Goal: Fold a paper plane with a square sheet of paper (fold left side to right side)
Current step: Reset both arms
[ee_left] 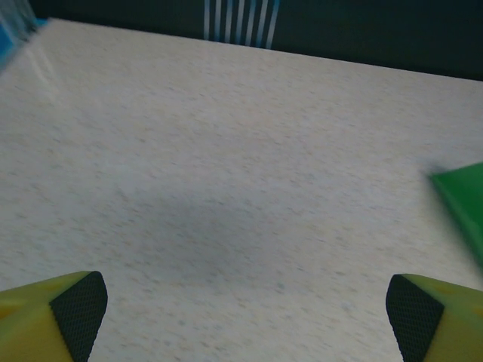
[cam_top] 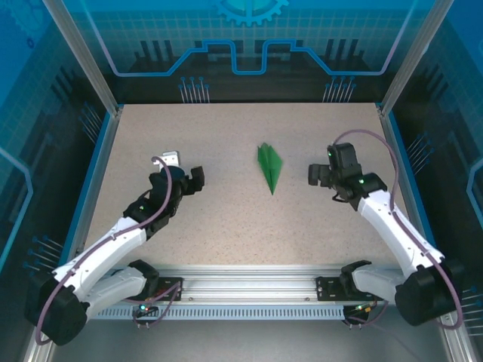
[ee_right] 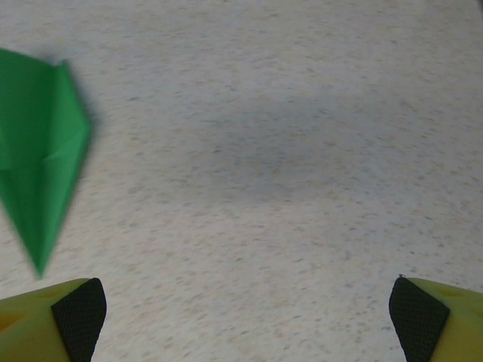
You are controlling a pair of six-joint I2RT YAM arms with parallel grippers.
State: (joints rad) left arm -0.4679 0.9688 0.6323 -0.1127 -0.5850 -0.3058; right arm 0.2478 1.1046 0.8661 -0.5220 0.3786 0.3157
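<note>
The paper plane [cam_top: 269,167] was seen lying far-to-near, tip nearward, between 2 wide-open empty grippers, the right gripper [cam_top: 321,172] nearer than the left gripper [cam_top: 186,170].

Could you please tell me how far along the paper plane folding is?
Done: the paper plane lies on the table as a slim, creased dart. In hand: nothing; the left gripper and right gripper are open, clear of it. Left: seemingly no folds.
</note>
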